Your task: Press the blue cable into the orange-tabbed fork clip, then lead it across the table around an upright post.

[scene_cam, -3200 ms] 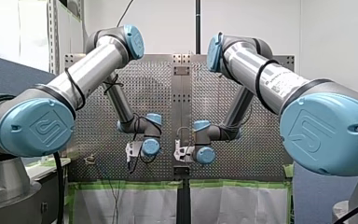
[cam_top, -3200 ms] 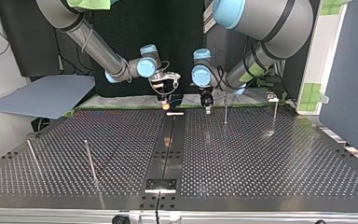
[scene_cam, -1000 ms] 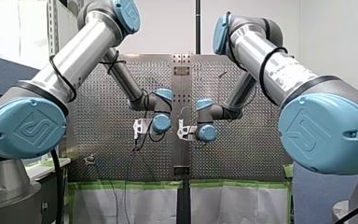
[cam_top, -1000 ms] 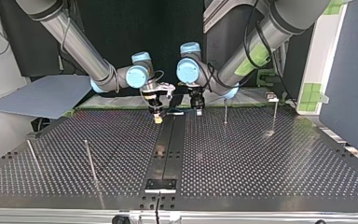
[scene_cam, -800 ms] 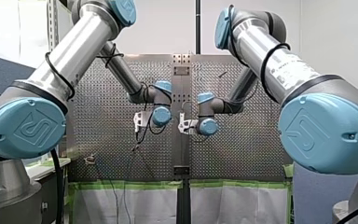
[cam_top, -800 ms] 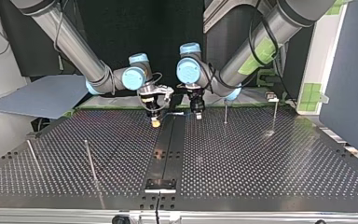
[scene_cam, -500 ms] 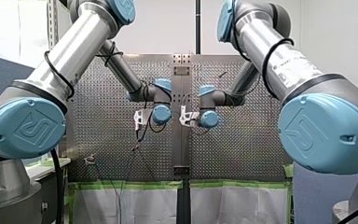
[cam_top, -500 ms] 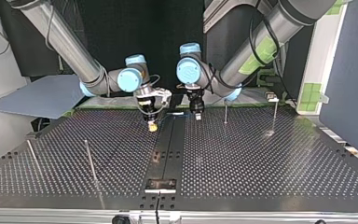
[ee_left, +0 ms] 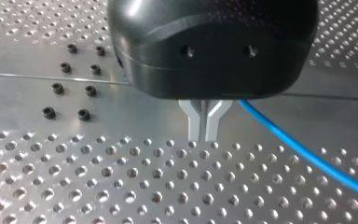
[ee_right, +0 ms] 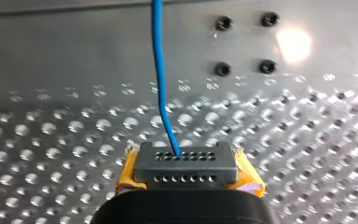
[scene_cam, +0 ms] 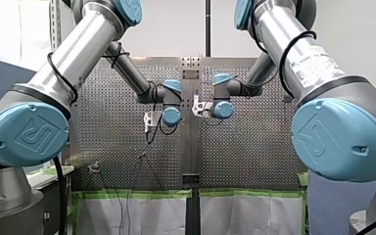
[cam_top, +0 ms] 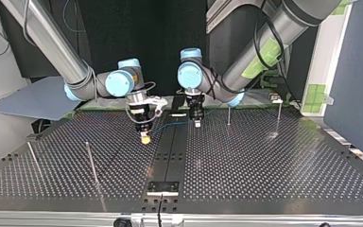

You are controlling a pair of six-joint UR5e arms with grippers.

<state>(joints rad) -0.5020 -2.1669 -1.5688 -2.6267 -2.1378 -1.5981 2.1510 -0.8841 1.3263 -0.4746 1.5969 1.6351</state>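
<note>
Top view, cable: the blue cable (cam_top: 171, 125) shows as a thin line strung between the two grippers, near the far end of the perforated table (cam_top: 264, 179). Its long axis runs across the view, crossing the plain centre rail (cam_top: 170, 156) and rising a little toward the view's right.
Right gripper: my right gripper (cam_top: 145, 138), at the view's left, points down at the table with a slight tilt. One end of the cable meets its tip.
Right fingers: in the right wrist view the yellow pads (ee_right: 248, 176) flank a black perforated block (ee_right: 186, 163) and pinch the cable's end. From there the cable points straight ahead of the gripper, over the holes and onto the rail.
Left gripper: my left gripper (cam_top: 197, 124) hangs upright just past the rail, on the side toward the view's right.
Left fingers: in the left wrist view the metal fingers (ee_left: 195, 126) are pressed together with only a hairline between them. The cable comes out from behind the gripper's black body beside their root and slants away over the table. Whether they grip it I cannot tell.
Posts: an upright post (cam_top: 228, 114) stands just beside my left gripper, apart from the cable. A second post (cam_top: 279, 113) stands further toward the view's right. Two more posts (cam_top: 90, 163) lean at the view's left, nearer the camera.
</note>
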